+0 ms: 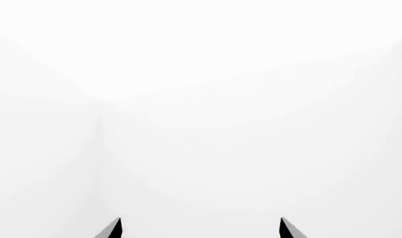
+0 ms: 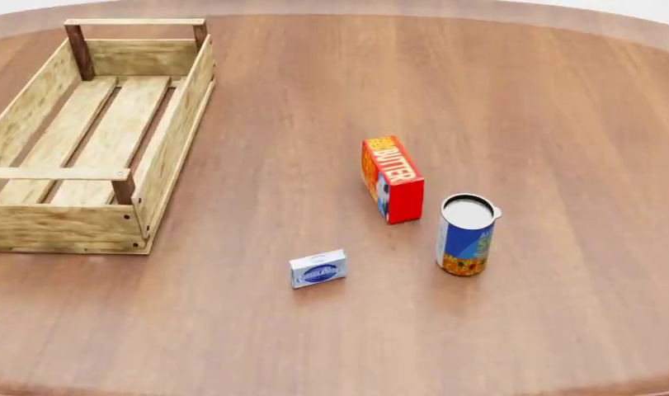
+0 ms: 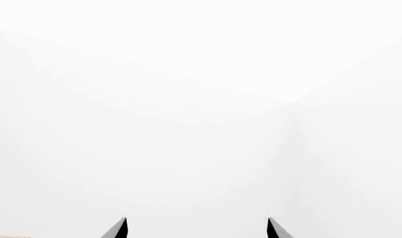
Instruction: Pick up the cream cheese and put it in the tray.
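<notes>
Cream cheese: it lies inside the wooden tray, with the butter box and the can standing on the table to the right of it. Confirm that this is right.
Not quite. The head view shows the cream cheese lying on the table, outside the tray, which holds nothing visible. The rest stands: the butter box and the can stand on the table to its right.

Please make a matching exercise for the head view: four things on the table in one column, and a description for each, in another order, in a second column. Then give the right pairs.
Column 1
1. small white cream cheese box with a blue oval logo
2. red-orange butter box
3. blue-and-yellow can
4. long light wooden slatted tray

Column 2
A. stands upright, rightmost
B. empty, at the left
C. nearest the camera
D. between the tray and the can, printed in yellow letters

Pairs: 1-C, 2-D, 3-A, 4-B
</notes>
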